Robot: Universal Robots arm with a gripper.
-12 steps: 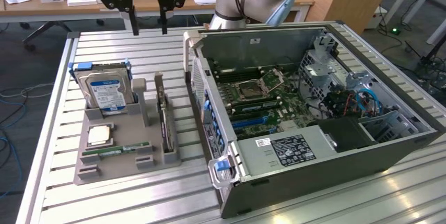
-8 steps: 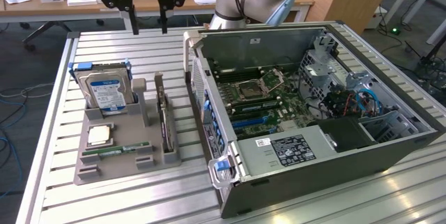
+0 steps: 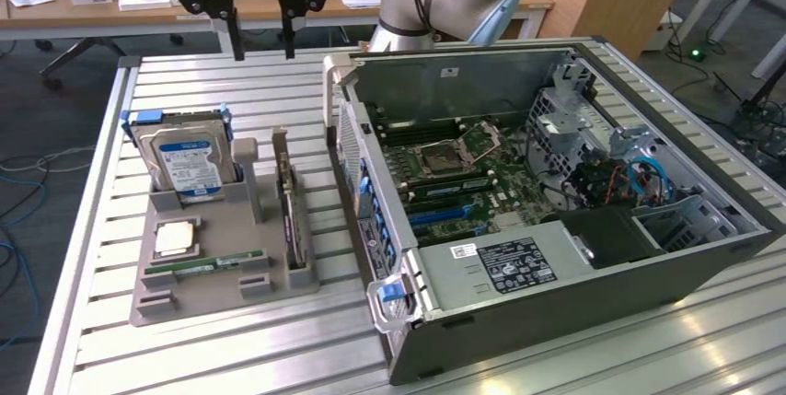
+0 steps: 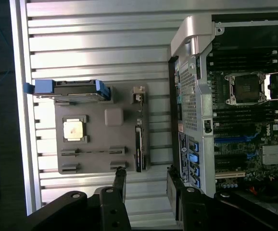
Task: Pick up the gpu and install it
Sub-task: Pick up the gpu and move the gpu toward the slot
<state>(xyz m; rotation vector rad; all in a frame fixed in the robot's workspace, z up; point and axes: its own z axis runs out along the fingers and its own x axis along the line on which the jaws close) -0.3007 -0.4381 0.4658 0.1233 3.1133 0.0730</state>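
The gpu point(image 3: 285, 203) is a thin dark card standing on edge in a slot of the grey holder point(image 3: 202, 298), along the side nearest the computer case. In the wrist view the gpu point(image 4: 139, 149) appears edge-on, with its pale bracket end point(image 4: 139, 94) further along. My gripper point(image 3: 263, 50) hangs open and empty high above the far part of the table, well clear of the holder. The wrist view has the gripper point(image 4: 147, 185) with its two dark fingers point(image 4: 120, 185) apart, close to the near end of the card.
The holder also carries a silver hard drive point(image 3: 184, 163), a processor chip point(image 3: 176, 238) and a green memory stick point(image 3: 204, 266). The open computer case point(image 3: 687, 275) lies at the exterior view's right, its motherboard point(image 3: 473, 179) and blue slots point(image 3: 433, 217) exposed. A slatted metal table point(image 3: 246, 358) is underneath.
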